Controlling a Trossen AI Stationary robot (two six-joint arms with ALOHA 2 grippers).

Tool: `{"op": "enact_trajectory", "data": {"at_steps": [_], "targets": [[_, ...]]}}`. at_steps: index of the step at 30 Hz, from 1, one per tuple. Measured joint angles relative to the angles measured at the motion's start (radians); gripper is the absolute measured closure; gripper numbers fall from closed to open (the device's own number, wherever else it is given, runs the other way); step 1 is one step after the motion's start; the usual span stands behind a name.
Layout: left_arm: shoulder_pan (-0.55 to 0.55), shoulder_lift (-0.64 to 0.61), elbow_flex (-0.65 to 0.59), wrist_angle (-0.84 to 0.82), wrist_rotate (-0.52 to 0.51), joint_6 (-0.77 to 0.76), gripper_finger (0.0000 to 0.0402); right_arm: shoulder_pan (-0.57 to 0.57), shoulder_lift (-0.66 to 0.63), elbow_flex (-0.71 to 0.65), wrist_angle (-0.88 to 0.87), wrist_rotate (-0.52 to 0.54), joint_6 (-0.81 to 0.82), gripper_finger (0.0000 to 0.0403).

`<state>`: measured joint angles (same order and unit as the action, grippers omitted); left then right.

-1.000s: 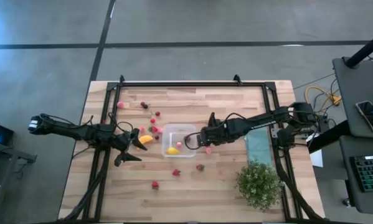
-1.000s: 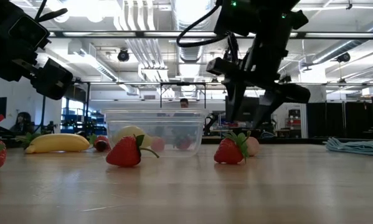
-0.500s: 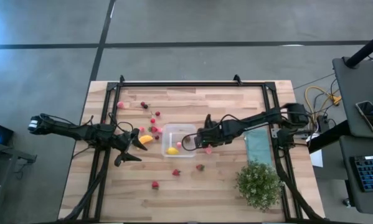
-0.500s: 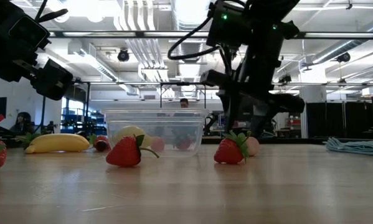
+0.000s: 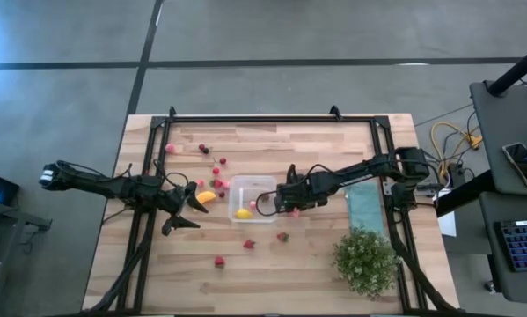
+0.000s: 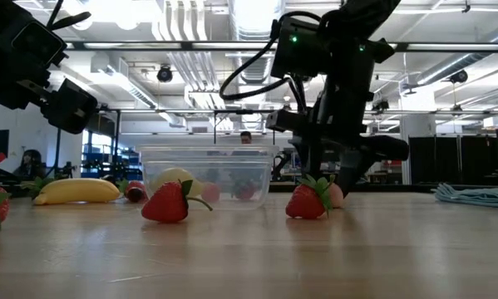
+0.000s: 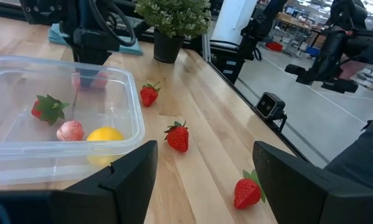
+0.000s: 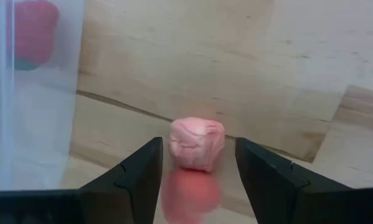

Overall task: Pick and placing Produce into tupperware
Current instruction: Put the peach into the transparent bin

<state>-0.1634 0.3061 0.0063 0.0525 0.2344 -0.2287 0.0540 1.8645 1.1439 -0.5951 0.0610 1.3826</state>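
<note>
Pink berry piece (image 8: pixel 197 144) sits on the wooden tabletop (image 5: pixel 316 255) just beside the tupperware (image 5: pixel 252 199), mid-tabletop. Right tool (image 5: pixel 285 204) is down around it, fingers (image 8: pixel 136 174) either side, not clamped. Left tool (image 5: pixel 190 210) waits open beside the orange-yellow curved piece (image 5: pixel 207 196).

Grey concrete floor (image 5: pixel 289 31), ceiling ducts (image 6: pixel 186 33) w/ strip lights overhead.

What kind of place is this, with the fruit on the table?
Most likely a big open robotics lab or workshop: two robot arms work at a wooden table on a concrete floor, bare ceiling pipes hang overhead, and a desk with a keyboard stands beside it.
</note>
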Motion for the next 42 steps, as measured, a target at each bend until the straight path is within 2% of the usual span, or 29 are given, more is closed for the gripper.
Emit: {"op": "enact_trajectory", "data": {"at_steps": [18, 28, 35, 39, 42], "targets": [[0.0, 0.001, 0.0, 0.0, 0.0, 0.0, 0.0152, 0.0, -0.004, 0.0, 0.0, 0.022, -0.01, 0.0263], [0.0, 0.001, 0.0, 0.0, 0.0, 0.0, 0.0152, 0.0, -0.009, 0.024, -0.001, 0.116, -0.029, 0.0292], [0.0, 0.001, 0.0, 0.0, 0.0, 0.0, 0.0152, 0.0, -0.043, 0.116, -0.014, 0.142, -0.102, 0.0299], [0.0, 0.001, 0.0, 0.0, 0.0, 0.0, 0.0152, 0.003, -0.054, 0.227, -0.124, 0.262, -0.129, 0.03], [0.0, 0.0, 0.0, 0.0, 0.0, 0.0, 0.0152, 0.006, -0.056, 0.325, -0.12, 0.307, -0.246, 0.03]]}}
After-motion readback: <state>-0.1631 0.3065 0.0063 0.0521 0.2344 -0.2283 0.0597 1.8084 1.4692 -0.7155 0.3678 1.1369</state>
